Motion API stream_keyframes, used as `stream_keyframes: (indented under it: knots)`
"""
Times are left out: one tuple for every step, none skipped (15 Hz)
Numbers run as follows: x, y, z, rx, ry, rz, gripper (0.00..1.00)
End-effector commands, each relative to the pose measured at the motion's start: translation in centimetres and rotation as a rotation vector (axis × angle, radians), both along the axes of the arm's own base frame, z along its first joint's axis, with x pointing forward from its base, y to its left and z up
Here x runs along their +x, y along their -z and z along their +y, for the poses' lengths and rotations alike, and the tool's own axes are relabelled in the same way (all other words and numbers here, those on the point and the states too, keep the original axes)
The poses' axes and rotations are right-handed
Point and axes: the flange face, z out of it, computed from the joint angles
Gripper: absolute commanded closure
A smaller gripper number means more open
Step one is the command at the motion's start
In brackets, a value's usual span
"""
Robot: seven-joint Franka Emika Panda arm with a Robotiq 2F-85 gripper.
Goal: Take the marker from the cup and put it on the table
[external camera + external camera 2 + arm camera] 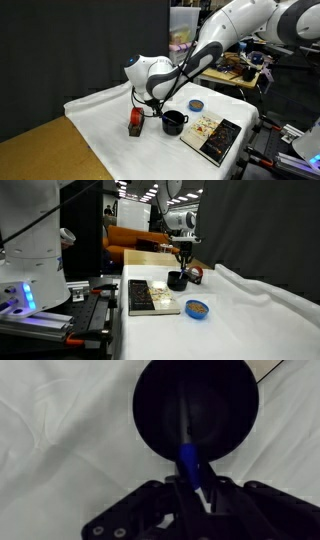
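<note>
In the wrist view I look straight down into the dark cup (195, 405), which stands on the white-clothed table (60, 440). The marker (188, 460), with a blue upper end, rises out of the cup's mouth and runs up between my jaws. My gripper (192, 478) is shut on the marker just above the rim, and the marker's lower part is lost in the dark inside the cup. In both exterior views the gripper (157, 108) (184, 258) hangs over one side of the cup's rim.
A red-and-black tape dispenser (135, 120) stands close beside the cup. A small blue bowl (196, 104) and a thick book lie on the cloth nearby. A bare wooden corner (40, 150) shows at the table's edge. Equipment stands around the table.
</note>
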Motion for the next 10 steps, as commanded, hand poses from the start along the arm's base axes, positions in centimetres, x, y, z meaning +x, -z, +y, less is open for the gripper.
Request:
stream_keyframes:
  knots:
    - [0.4, -1.8, 0.0, 0.023, 0.012, -0.032, 0.96]
    - [0.5, -2.4, 0.2, 0.028, 0.011, -0.045, 0.96]
    - [0.7, -3.2, 0.4, 0.036, 0.008, -0.062, 0.96]
    - [0.7, -4.3, 0.6, 0.047, 0.006, -0.084, 0.96]
    - [0.8, -5.4, 0.7, 0.056, 0.007, -0.105, 0.96]
    - [1.0, -6.5, 0.8, 0.058, 0.012, -0.138, 0.96]
    - [1.0, -7.6, 0.8, 0.070, 0.017, -0.161, 0.96]
    - [1.1, -8.7, 0.8, 0.079, 0.022, -0.183, 0.96]
    - [1.1, -9.6, 0.8, 0.089, 0.027, -0.203, 0.96]
    - [1.1, -10.4, 0.7, 0.096, 0.033, -0.222, 0.96]
